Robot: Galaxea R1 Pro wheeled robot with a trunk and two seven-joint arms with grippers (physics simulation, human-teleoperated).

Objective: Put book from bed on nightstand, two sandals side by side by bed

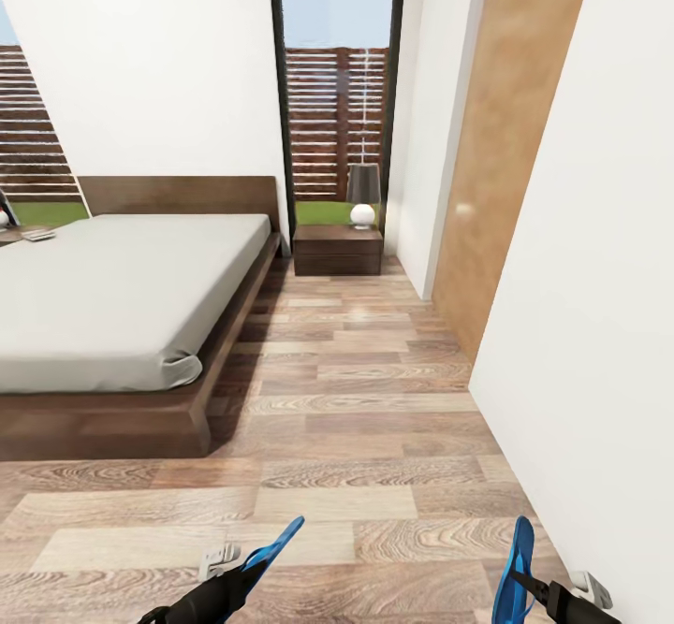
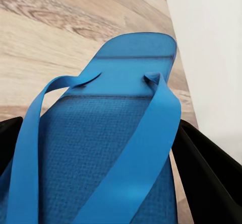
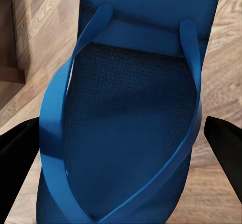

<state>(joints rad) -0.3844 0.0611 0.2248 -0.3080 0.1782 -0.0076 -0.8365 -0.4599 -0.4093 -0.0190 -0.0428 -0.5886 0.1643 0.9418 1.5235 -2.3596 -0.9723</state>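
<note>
Sandals: left claw [image 1: 245, 575] grips one [image 1: 271, 554], right claw [image 1: 534, 588] the other [image 1: 513, 573]; apparently no legible writing.

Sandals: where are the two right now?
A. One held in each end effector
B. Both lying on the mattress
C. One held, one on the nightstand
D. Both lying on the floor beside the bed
A. The left end effector grips one blue sandal and the right end effector grips the other sandal; each wrist view shows black fingers either side of a sole.
</note>
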